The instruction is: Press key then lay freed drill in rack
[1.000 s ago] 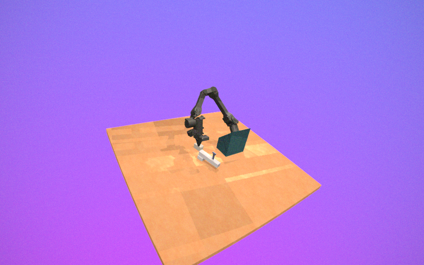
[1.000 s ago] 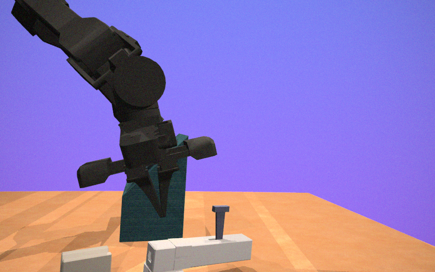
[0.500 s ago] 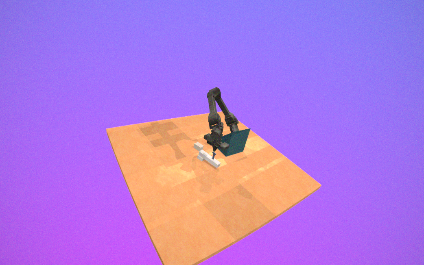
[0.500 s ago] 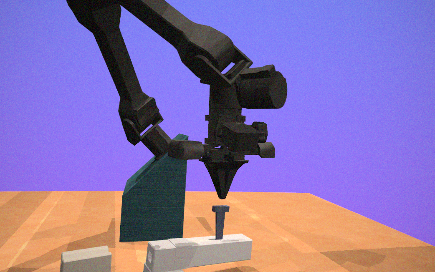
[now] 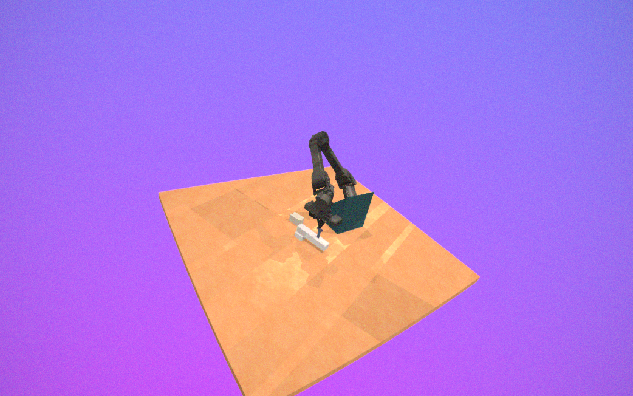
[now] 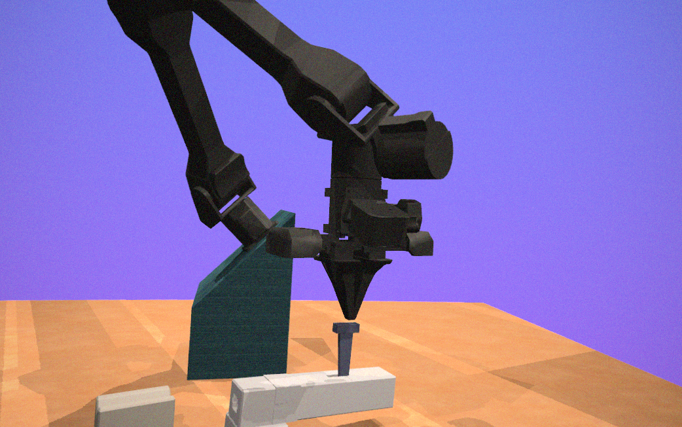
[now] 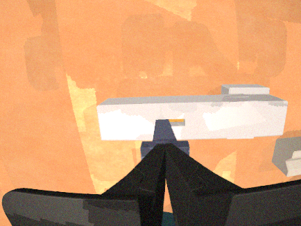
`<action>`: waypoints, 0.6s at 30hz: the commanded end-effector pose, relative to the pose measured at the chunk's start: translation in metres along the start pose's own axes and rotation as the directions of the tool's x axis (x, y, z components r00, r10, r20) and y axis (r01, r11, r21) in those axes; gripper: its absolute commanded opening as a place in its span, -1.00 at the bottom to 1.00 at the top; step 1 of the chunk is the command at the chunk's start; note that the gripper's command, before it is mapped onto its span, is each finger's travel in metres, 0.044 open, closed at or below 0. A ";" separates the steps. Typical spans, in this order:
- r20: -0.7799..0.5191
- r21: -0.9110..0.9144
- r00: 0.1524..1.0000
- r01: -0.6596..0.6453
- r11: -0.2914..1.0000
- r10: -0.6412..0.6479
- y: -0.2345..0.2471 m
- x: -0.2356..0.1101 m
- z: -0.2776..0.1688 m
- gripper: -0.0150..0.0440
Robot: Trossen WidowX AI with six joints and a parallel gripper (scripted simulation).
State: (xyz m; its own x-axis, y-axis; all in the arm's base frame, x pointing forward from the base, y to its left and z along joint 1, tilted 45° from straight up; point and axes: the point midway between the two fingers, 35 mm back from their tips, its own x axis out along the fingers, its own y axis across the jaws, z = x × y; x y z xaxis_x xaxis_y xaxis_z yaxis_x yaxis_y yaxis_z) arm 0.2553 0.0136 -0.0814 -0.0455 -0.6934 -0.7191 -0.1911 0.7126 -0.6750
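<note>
The dark grey six-joint arm (image 6: 201, 126) climbs from its teal wedge-shaped base block (image 6: 241, 322), folds at a high elbow and comes back down, so the wrist points straight at the table. The black parallel-jaw gripper (image 6: 350, 314) hangs vertical directly above the dark blue T-headed key (image 6: 345, 347), its tip just clear of the key's cap. Its jaws are pressed fully together into one point, with nothing between them.
</note>
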 end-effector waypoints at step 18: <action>-0.012 -0.013 1.000 0.010 1.000 -0.010 -0.002 0.008 -0.012 -0.49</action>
State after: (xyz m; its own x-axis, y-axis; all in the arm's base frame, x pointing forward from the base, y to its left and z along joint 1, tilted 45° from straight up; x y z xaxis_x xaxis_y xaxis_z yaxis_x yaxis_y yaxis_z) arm 0.2490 0.0094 -0.0845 -0.0465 -0.6948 -0.7177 -0.1922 0.7112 -0.6762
